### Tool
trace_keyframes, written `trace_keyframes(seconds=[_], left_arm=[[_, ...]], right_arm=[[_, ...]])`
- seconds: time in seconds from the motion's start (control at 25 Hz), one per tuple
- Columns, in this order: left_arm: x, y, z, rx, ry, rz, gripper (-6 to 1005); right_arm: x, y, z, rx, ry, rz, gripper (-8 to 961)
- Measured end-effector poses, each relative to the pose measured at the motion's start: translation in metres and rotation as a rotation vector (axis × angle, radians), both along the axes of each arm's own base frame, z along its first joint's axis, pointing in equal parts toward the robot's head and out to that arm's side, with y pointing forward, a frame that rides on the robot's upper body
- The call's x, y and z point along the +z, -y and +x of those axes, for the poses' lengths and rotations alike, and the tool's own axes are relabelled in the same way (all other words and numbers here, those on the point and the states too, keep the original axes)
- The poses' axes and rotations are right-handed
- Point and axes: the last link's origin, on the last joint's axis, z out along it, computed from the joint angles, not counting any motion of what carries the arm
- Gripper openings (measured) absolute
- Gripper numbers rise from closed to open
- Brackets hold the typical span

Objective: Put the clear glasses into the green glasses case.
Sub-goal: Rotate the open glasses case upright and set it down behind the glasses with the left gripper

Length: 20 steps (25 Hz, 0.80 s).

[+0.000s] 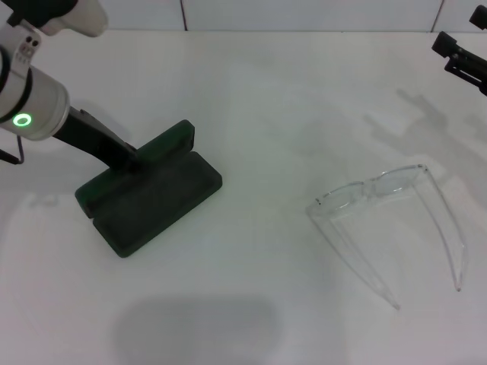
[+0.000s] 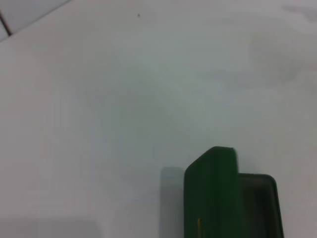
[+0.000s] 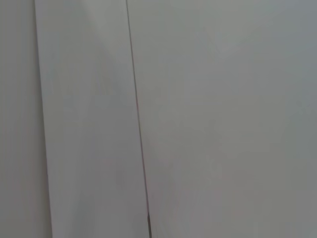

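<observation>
Gold lettering on the dark green hinged glasses case [image 1: 148, 194] is too small to read; the case lies open on the white counter [image 1: 251, 99], left gripper [image 1: 125, 156] at its lid. Clear plastic wraparound glasses [image 1: 396, 220] rest well apart, arms unfolded. Right gripper [image 1: 460, 57] hangs at the far edge; it is open and empty, while the left grips the lid.

One green case [image 1: 152, 199], lying open at centre left. One pair of clear glasses [image 1: 396, 220] at lower right. Two grippers: left [image 1: 125, 156], right [image 1: 460, 57] at upper right.
</observation>
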Motion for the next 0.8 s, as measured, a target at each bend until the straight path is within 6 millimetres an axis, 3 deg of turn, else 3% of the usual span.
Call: trace_keyframes(seconds=[0.36, 0.8], left_arm=[[-0.004, 0.017, 0.023, -0.202, -0.078, -0.029, 232], [-0.032, 0.040, 0.051, -0.432, -0.075, -0.232, 219]], right_arm=[[0.001, 0.007, 0.004, 0.000, -0.013, 0.003, 870], [0.001, 0.012, 0.006, 0.005, -0.024, 0.002, 870]])
